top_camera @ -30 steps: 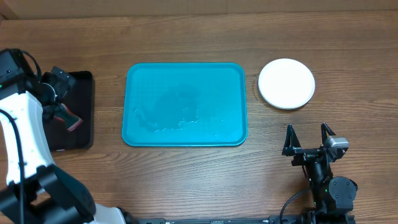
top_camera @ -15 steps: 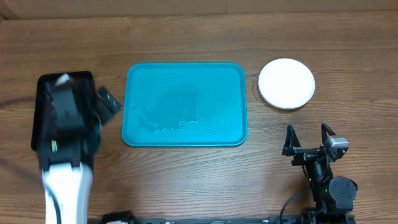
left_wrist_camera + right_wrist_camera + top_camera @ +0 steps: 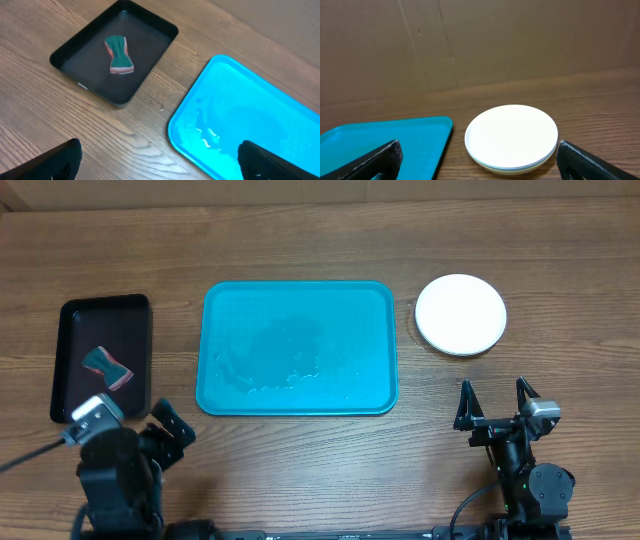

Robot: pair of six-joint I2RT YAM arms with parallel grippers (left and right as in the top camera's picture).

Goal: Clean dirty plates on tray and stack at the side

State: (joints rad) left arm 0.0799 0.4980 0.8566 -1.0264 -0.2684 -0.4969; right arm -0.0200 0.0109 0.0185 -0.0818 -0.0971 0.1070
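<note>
Scene: a wooden table (image 3: 300,470) is seen from above, with one robot arm at each near corner.
Tray: the large turquoise tray (image 3: 300,305) is laid flat at the middle of the table, its long sides running left to right. No plate is seen on it.
Tray surface: small wet patches and droplets (image 3: 207,135) are scattered over the near half of the tray.
Plates: the plates (image 3: 460,314) are stacked on the table just right of the tray's far right corner, apart from its rim. A clean white plate is on top. In the right wrist view a further rim is seen beneath it (image 3: 511,137); the colours of the lower plates cannot be told.
Black tray: a smaller, narrow black tray (image 3: 130,340) is placed left of the turquoise tray, with a gap of bare wood between them.
Sponge: a green and pink sponge (image 3: 108,367), narrowed at its waist, is lying inside the black tray.
Left gripper: the left gripper (image 3: 135,420) is held near the table's near left corner, just nearer than the black tray. Its fingers are spread wide and nothing is held.
Right gripper: the right gripper (image 3: 495,405) is parked at the near right, nearer than the plates and well apart from them. Its fingers are spread wide and nothing is held.
</note>
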